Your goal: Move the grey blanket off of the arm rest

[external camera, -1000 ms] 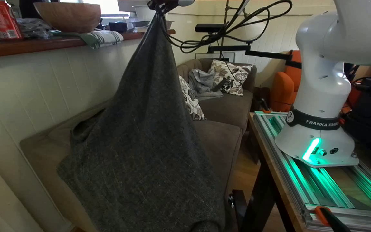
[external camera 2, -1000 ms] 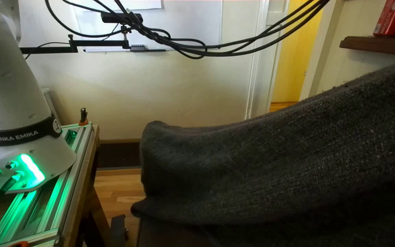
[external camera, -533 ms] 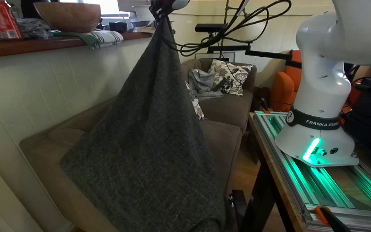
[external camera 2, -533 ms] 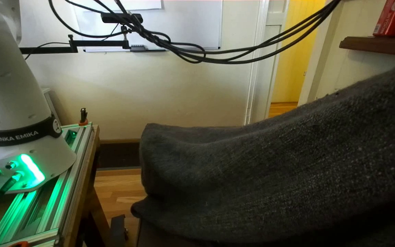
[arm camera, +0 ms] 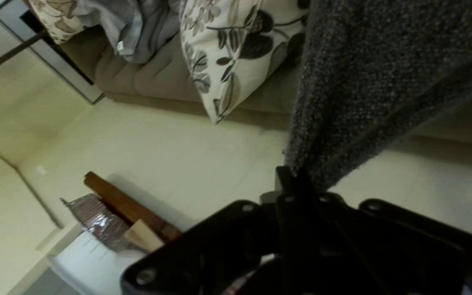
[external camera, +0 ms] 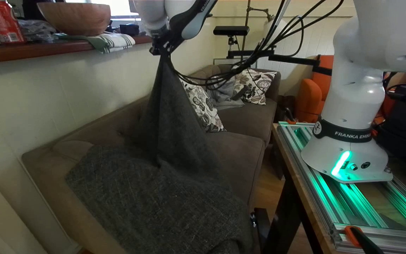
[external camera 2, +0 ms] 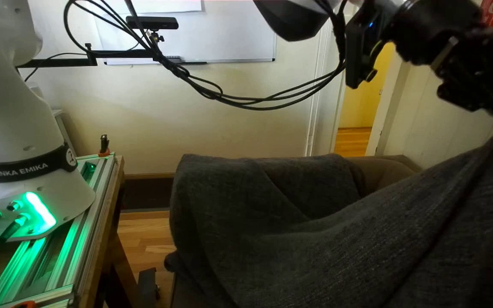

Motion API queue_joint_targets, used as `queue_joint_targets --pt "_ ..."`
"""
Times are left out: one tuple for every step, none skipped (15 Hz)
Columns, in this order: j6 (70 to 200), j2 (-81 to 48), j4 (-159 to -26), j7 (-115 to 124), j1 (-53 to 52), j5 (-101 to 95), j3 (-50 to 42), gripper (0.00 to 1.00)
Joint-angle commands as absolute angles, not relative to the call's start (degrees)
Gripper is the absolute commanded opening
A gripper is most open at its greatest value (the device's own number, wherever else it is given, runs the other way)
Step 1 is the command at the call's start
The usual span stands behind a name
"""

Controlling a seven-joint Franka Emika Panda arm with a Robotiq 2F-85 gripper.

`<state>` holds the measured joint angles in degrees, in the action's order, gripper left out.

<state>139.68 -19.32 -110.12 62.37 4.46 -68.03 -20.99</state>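
Note:
The dark grey blanket (external camera: 174, 197) hangs in a narrow peak from my gripper (external camera: 162, 51). Its lower part lies spread over the arm rest (external camera: 60, 169) of the brown sofa. In an exterior view the blanket (external camera 2: 289, 231) covers most of the arm rest, and a bare brown part (external camera 2: 379, 171) shows behind it. In the wrist view my gripper (arm camera: 297, 176) is shut on a pinched corner of the blanket (arm camera: 367, 82). The fingertips are dark and partly hidden by the cloth. The blanket's far underside is hidden.
Patterned cushions (external camera: 203, 106) and a lighter grey cloth (external camera: 222, 93) lie on the sofa (external camera: 240, 148). A wooden shelf (external camera: 65, 47) along the wall holds a bowl (external camera: 76, 17), a red can (external camera: 4, 23) and a towel (external camera: 115, 42). Cables (external camera: 217, 79) loop beside the arm.
My gripper has come down and into fuller view, still holding the blanket. The blanket's peak is lower, and more cloth lies slack over the arm rest.

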Motion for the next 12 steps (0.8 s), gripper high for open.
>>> queue_joint_targets --pt "144.87 -22.03 -111.52 52.46 10.25 -61.53 -15.17 0.00" --pt "146.16 -23.06 -111.85 49.38 11.20 -59.42 -14.16 0.00" --pt "147.60 -24.38 -112.08 46.61 11.91 -57.31 -13.29 0.00" --pt "149.22 -25.69 -112.43 43.75 12.49 -55.09 -12.49 0.00" --pt "150.38 -26.63 -112.94 40.79 12.73 -52.62 -11.64 0.00" --pt "150.72 -27.02 -113.53 37.15 12.84 -49.70 -10.72 0.27" --pt "149.90 -26.75 -114.11 32.63 12.80 -46.24 -9.69 0.28" --pt "148.77 -26.02 -114.84 28.24 13.64 -43.00 -7.81 0.32" --pt "147.16 -23.62 -116.27 24.25 16.38 -41.30 -3.81 0.40" --pt "145.85 -21.36 -117.65 20.11 18.36 -38.83 -0.48 0.47" --pt "145.08 -19.78 -118.46 16.21 20.45 -36.49 2.81 0.55" --pt "144.41 -18.15 -119.10 12.22 22.16 -33.48 5.93 0.61"
